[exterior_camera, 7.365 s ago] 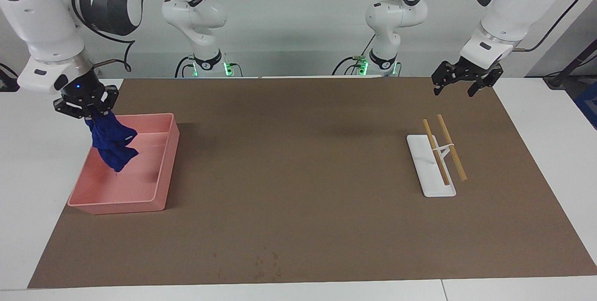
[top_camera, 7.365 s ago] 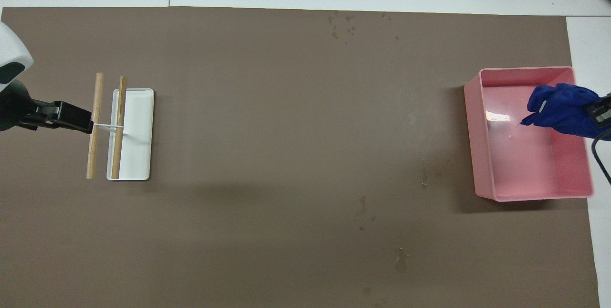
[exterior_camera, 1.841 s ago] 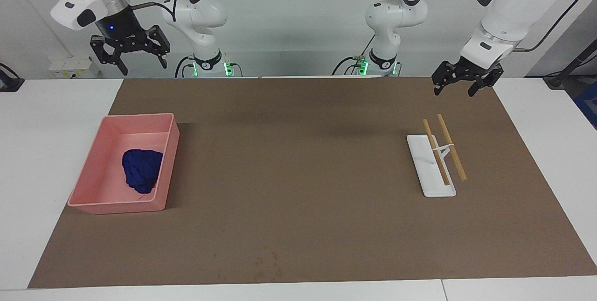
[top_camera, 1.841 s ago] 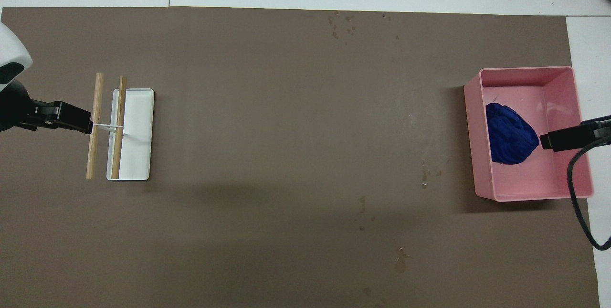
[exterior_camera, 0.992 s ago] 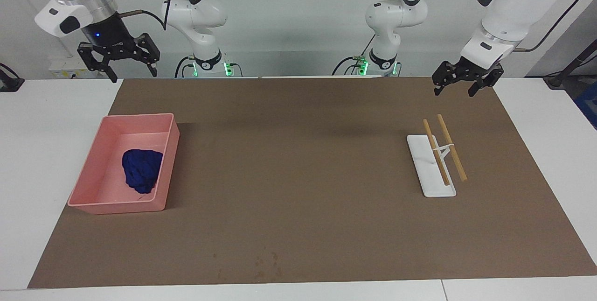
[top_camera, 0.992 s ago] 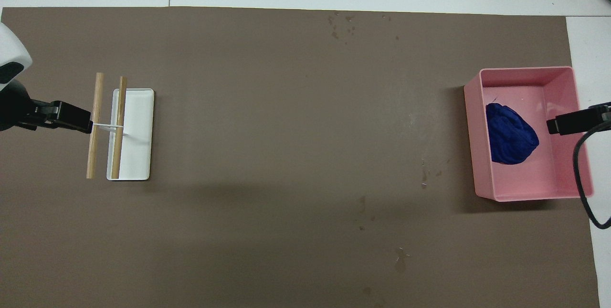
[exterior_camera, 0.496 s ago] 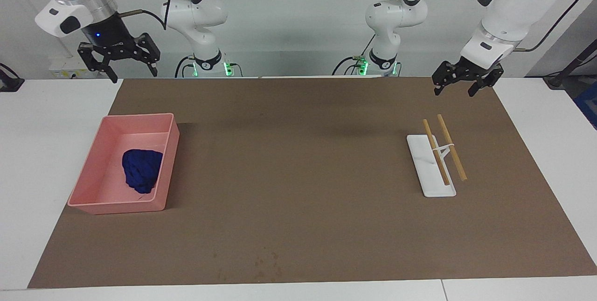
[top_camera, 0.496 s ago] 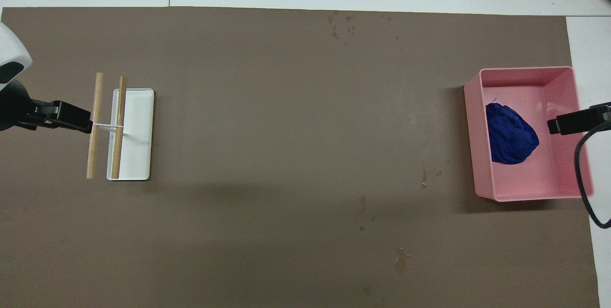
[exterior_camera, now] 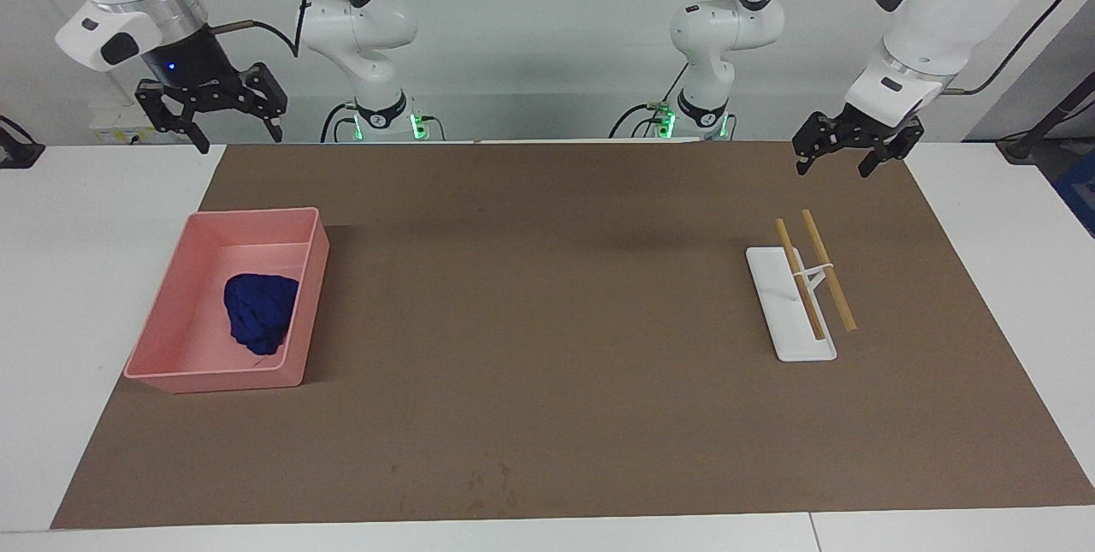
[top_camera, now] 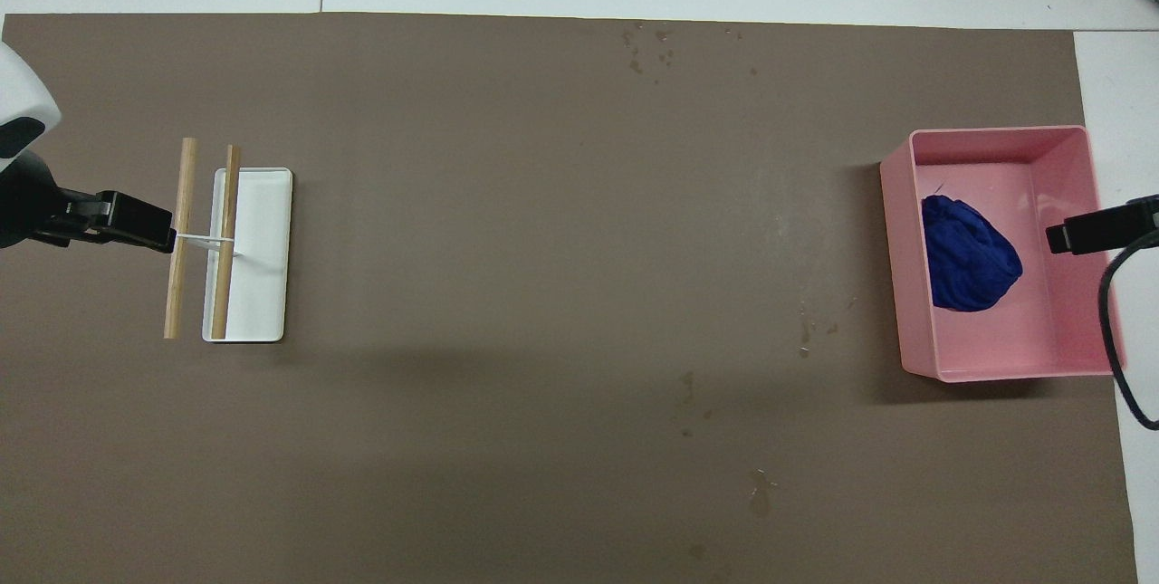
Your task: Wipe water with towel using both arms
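The blue towel (exterior_camera: 259,312) lies bunched in the pink tray (exterior_camera: 318,274), against the wall toward the middle of the table; it also shows in the overhead view (top_camera: 969,265). My right gripper (exterior_camera: 224,126) is open and empty, raised high, and in the overhead view (top_camera: 1087,234) it is over the tray (top_camera: 892,249). My left gripper (exterior_camera: 831,163) is open and empty and waits in the air at the left arm's end (top_camera: 136,222). Faint water specks (exterior_camera: 488,483) mark the brown mat farthest from the robots (top_camera: 647,50).
A white rack with two wooden sticks (exterior_camera: 791,304) stands at the left arm's end, just under my left gripper in the overhead view (top_camera: 253,249). More faint dark blotches (top_camera: 759,493) lie on the mat nearer to the robots.
The right gripper has let go of the towel, which now lies in the tray. It rose and over the last second drifted a little toward its own end. The left arm has not moved.
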Motion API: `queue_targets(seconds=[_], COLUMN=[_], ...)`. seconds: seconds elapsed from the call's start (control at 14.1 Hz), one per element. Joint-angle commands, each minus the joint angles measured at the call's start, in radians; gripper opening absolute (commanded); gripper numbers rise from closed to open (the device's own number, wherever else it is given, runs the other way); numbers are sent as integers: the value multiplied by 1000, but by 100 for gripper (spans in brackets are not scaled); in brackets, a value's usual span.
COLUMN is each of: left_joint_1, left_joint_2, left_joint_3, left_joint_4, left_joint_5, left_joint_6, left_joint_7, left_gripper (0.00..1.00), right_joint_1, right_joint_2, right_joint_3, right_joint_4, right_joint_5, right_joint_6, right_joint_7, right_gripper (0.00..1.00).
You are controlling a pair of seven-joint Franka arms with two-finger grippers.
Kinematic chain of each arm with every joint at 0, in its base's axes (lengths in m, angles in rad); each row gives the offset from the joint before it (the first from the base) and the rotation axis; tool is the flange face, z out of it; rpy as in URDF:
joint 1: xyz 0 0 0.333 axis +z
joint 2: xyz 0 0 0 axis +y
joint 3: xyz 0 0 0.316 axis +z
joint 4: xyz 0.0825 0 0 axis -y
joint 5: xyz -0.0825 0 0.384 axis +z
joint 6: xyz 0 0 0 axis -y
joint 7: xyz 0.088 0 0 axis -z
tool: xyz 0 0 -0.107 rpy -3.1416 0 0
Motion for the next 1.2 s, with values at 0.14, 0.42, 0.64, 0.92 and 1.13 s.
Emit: queue_targets(seconds=[0.14,0.42,0.64,0.92,1.13], left_joint_1=[6,6,6,6,6], left_joint_2=[-29,-29,-29,-29,-29], left_joint_3=[-1,-1,-1,-1,-1], left_joint_4=[-30,-30,-30,-30,-30], left_joint_5=[17,17,17,17,17], left_joint_6=[2,2,2,2,2], left_joint_7=[4,4,4,4,4], left_gripper=[100,100,100,100,100], right_joint_1=[-30,-17,-17,-19,-19], right_joint_2=[-1,-3,-3,-3,-3], right_joint_3=[26,26,26,26,26], right_joint_4=[-4,-4,-6,-10,-12], right_joint_5=[-4,-40,-40,-38,-37], right_joint_6=[5,12,42,48,47], right_joint_7=[-18,-12,-15,-7,-6], right_gripper=[100,100,100,100,100])
